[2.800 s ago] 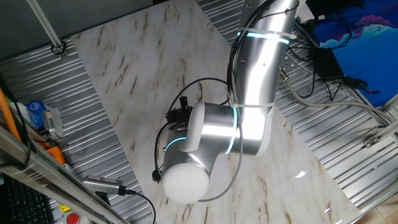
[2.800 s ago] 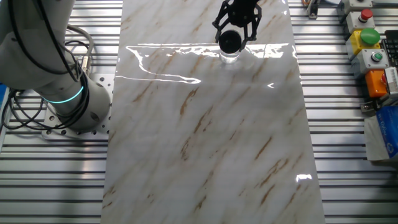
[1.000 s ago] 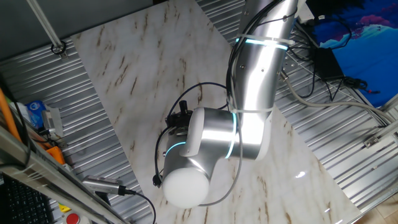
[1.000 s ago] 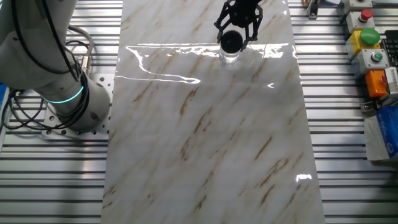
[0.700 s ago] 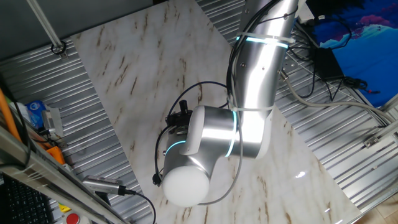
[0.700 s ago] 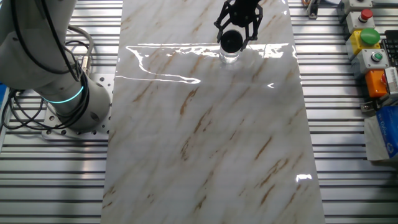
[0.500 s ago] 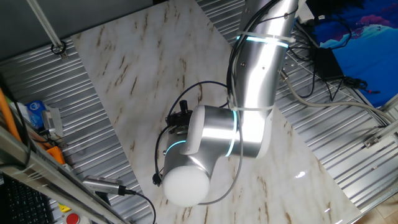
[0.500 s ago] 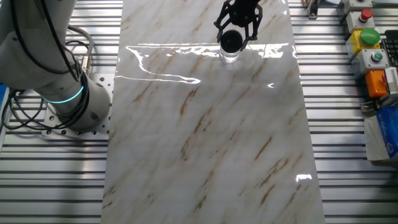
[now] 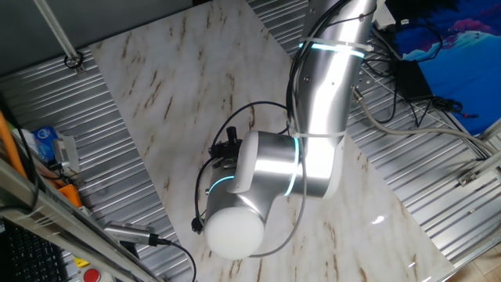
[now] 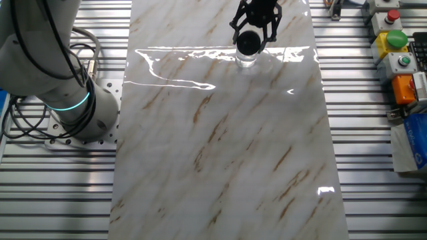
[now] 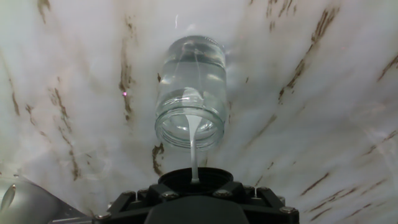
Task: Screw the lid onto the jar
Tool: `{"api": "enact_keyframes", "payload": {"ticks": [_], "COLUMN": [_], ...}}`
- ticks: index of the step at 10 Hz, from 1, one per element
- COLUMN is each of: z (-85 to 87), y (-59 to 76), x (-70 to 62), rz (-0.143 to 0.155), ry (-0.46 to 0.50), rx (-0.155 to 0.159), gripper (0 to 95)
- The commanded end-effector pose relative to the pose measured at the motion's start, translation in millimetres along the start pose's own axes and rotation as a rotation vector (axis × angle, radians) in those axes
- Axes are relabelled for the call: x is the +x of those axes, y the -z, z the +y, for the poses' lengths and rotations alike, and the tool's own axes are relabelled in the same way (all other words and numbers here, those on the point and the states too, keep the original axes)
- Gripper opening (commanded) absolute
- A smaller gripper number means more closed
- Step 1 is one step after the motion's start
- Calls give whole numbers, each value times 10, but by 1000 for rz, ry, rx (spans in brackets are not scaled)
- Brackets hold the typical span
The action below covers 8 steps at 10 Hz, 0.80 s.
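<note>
Gripper (image 10: pixel 257 27) half-hidden behind lid (image 10: pixel 247 43).

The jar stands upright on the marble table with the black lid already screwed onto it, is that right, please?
Not quite: the jar stands upright on the marble table, but its mouth is open. The hand view shows the black lid above it in the gripper.

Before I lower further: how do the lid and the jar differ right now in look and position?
The lid is opaque black; the jar is clear glass you can see the marble through. The lid is held up in the gripper, while the jar stands upright on the table. In the hand view the lid sits just above the jar's open mouth, not yet seated on it. Both are round and look close in width.
</note>
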State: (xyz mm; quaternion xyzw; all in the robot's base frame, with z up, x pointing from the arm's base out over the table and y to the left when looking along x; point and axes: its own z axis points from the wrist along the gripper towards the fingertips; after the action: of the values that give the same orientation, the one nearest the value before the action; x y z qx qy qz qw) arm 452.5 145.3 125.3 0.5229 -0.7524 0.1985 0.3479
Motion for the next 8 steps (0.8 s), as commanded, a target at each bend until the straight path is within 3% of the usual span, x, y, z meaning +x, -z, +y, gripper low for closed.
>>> {"api": "enact_keyframes", "payload": {"ticks": [1, 8], "z": [16, -2], "y": [23, 74], "x": [-1, -58], "rz": [-17, -13], "ry": [-12, -20], "rx": [-3, 0], "gripper": [0, 0]}}
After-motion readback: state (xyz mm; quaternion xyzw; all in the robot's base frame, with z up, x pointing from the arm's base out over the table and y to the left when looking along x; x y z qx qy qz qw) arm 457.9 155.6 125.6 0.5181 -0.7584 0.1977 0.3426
